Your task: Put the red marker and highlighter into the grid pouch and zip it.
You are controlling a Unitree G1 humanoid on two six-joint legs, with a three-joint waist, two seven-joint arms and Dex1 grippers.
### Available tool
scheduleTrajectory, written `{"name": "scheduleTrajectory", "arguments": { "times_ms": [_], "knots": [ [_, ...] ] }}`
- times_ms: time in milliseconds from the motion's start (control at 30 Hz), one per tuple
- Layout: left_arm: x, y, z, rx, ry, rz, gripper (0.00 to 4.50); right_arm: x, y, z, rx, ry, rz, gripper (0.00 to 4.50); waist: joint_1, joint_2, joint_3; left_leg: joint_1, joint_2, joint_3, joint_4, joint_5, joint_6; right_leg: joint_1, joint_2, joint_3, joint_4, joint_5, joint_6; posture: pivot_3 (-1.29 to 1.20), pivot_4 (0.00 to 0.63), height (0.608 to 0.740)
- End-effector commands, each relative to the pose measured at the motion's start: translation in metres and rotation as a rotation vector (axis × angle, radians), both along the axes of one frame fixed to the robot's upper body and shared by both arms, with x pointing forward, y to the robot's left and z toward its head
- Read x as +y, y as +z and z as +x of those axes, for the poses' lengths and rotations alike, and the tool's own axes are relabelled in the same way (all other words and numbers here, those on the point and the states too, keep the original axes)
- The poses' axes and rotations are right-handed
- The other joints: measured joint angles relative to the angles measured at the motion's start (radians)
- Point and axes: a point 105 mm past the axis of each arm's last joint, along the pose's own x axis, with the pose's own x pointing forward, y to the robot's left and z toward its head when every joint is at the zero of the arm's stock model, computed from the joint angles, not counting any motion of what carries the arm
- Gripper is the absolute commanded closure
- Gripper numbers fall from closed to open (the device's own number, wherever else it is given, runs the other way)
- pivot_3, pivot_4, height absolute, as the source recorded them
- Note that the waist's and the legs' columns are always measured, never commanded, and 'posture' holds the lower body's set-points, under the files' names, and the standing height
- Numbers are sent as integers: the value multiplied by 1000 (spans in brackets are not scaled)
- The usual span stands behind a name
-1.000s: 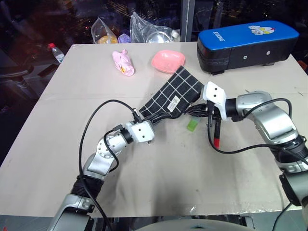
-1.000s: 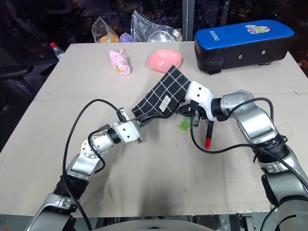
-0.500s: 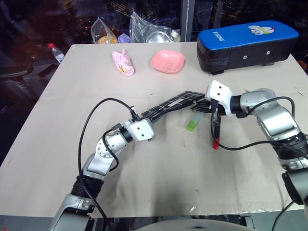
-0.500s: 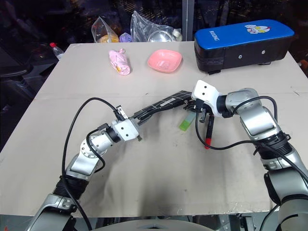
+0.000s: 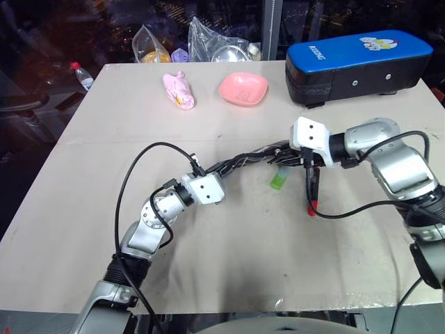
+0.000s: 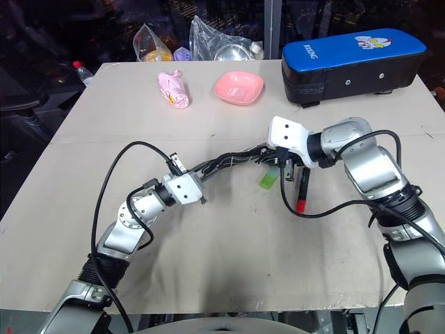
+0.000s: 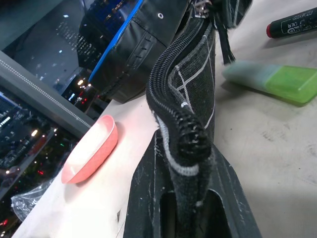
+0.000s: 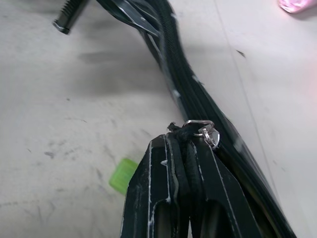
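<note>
The grid pouch (image 5: 243,158) hangs edge-on above the table, stretched between my two grippers, its zipper edge (image 7: 190,89) facing up. My left gripper (image 5: 211,172) is shut on the pouch's near end. At the far end, my right gripper (image 5: 293,156) is shut on the dark pull cord by the metal zipper ring (image 8: 203,130). The light-green highlighter (image 5: 278,182) lies on the table just below the pouch's right end. Beside it, under my right gripper, lies the red marker (image 5: 312,193), its red end toward me.
A big blue-and-black case (image 5: 354,59) stands at the back right. A pink bowl (image 5: 243,88) and a pink crumpled thing (image 5: 178,90) sit behind the pouch. Plastic bags (image 5: 215,42) line the far edge, and a bottle (image 5: 81,75) stands off the left corner.
The pouch, held up with its gridded face showing, has dropped and turned edge-on, pulled taut between the grippers. My right wrist has rolled. The marker and highlighter lie as before.
</note>
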Motion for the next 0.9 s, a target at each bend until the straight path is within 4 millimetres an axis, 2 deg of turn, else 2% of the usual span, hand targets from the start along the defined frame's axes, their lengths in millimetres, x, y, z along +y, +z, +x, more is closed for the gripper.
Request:
{"name": "scheduleTrajectory", "arguments": {
  "times_ms": [33, 533, 900],
  "knots": [
    [-5, 7, -2, -37, -27, -4, 4500, 11, 14, -8, -72, 87, -14, 4491, 0, 0, 0, 0, 0, 0, 0, 0, 0, 0, 0, 0, 0, 0, 0, 0, 150, 734],
    [-10, 2, -4, -26, -58, 19, 4500, 41, 21, -15, -86, 185, 34, 4491, -1, 0, 0, 0, 0, 0, 0, 0, 0, 0, 0, 0, 0, 0, 0, 0, 150, 734],
    [-13, -1, -3, -21, -71, 26, 4500, 69, 17, -29, -103, 300, 15, 4491, -1, 0, 0, 0, 0, 0, 0, 1, -1, 0, 0, 0, 0, 0, 0, 0, 150, 734]
  ]
}}
